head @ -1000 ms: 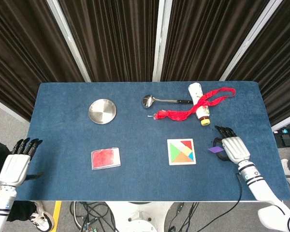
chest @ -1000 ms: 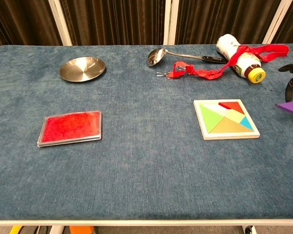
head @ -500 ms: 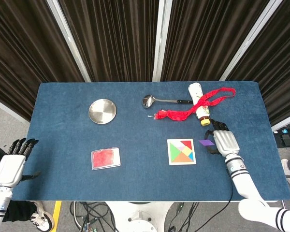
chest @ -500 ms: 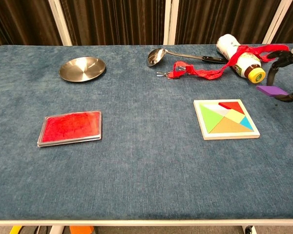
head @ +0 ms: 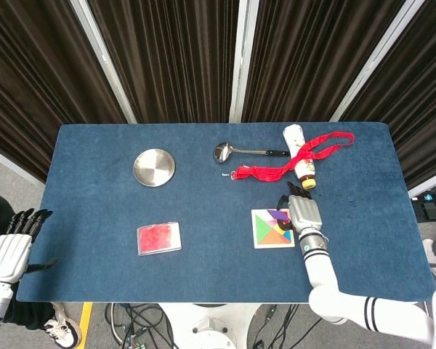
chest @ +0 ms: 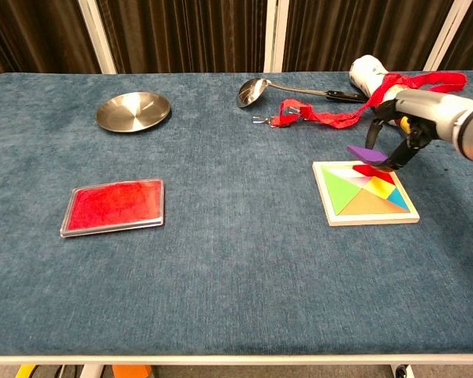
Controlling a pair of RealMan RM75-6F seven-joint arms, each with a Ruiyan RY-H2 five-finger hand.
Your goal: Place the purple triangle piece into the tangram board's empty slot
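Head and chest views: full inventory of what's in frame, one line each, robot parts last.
table: 1, blue cloth top, fills both views.
curtains: dark, behind the far edge.
metal dish: 1, silver, far left.
ladle: 1, silver with dark handle, far centre.
bottle: 1, white with yellow cap, lying far right.
strap: 1, red, draped over the bottle.
red tray: 1, red in a clear case, near left.
tangram board: 1, multicoloured pieces in a pale frame, near right.
purple parallelogram: 1, held over the board's far edge.
left hand: off the table's left edge, holding nothing, fingers apart.
right hand: over the board, fingers pinching the parallelogram.
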